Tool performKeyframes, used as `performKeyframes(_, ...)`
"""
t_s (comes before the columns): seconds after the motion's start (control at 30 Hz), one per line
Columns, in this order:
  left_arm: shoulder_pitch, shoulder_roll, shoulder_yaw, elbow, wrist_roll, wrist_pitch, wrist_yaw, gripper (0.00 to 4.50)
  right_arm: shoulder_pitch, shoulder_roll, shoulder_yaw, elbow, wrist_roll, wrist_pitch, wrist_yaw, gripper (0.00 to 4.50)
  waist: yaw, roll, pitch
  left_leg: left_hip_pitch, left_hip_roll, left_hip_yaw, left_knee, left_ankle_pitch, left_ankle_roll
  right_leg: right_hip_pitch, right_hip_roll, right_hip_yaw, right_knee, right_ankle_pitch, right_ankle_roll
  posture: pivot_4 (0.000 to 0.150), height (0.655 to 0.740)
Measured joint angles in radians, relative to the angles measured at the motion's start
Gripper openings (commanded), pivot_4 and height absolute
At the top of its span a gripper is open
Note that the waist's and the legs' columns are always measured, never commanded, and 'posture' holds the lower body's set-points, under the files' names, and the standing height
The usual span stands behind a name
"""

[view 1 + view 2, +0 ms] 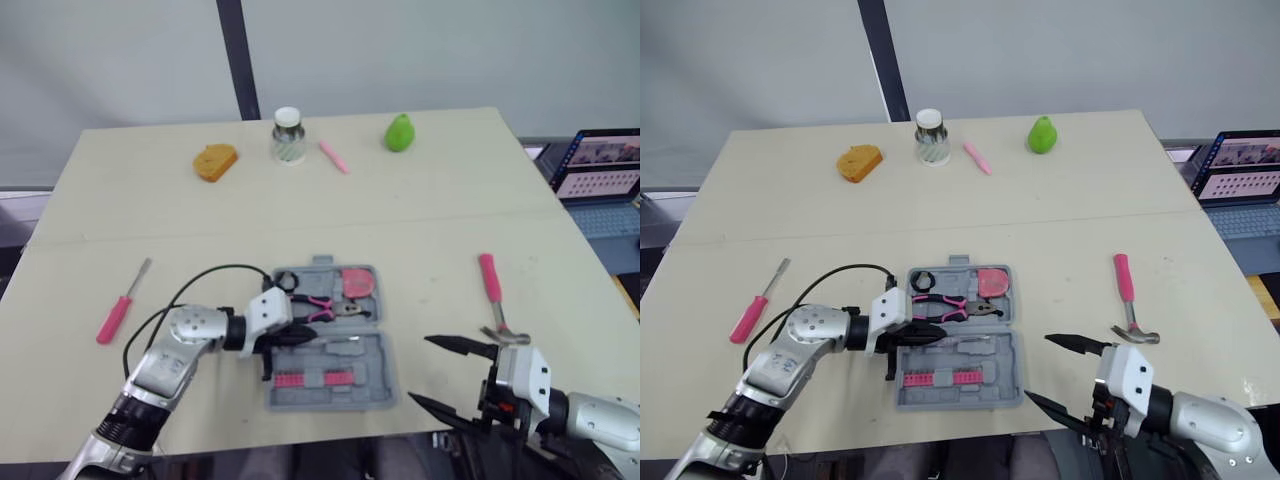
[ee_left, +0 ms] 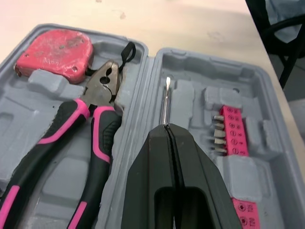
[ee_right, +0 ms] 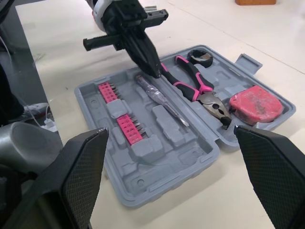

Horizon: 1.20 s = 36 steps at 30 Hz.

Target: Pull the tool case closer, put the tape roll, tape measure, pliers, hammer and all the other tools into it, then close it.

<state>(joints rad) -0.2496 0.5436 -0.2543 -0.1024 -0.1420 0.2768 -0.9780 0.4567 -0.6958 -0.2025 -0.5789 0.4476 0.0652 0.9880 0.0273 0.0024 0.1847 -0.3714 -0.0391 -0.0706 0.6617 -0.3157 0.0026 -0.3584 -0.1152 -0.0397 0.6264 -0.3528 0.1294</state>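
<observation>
The left gripper (image 2: 170, 129) has its fingers (image 2: 147, 167) pressed together with nothing between them. Their tips are at the handle end of a slim screwdriver (image 3: 164, 100) lying in the open tool case (image 1: 375, 375). Just beside those fingers, across the hinge, lie the pliers (image 2: 90, 124), with the tape roll (image 3: 201, 57) and tape measure (image 2: 55, 50) in the same half. The right gripper (image 1: 420, 370) has its fingers (image 3: 81, 167) spread wide and empty, facing the case. The hammer (image 1: 492, 285) lies on the tabletop (image 1: 430, 210) just beyond them
</observation>
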Motion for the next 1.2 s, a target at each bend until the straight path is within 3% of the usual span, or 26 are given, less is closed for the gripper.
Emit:
performKeyframes(0.63,0.024,-0.029,-0.039,0.043,0.059,-0.05,0.037,0.05,0.029,0.001,-0.002,-0.001,-0.006,0.0,-0.003,4.5,0.0,0.0,0.0,0.0,0.0,0.0,0.0,0.0,0.0,0.0,0.0,0.0,0.0,0.0,0.0,0.15,0.7391)
performKeyframes(1.2,0.023,-0.073,-0.001,0.066,-0.005,-0.013,0.042,0.05,0.039,-0.001,-0.004,-0.001,-0.005,0.001,-0.003,4.5,0.0,0.0,0.0,0.0,0.0,0.0,0.0,0.0,0.0,0.0,0.0,0.0,0.0,0.0,0.0,0.15,0.7391)
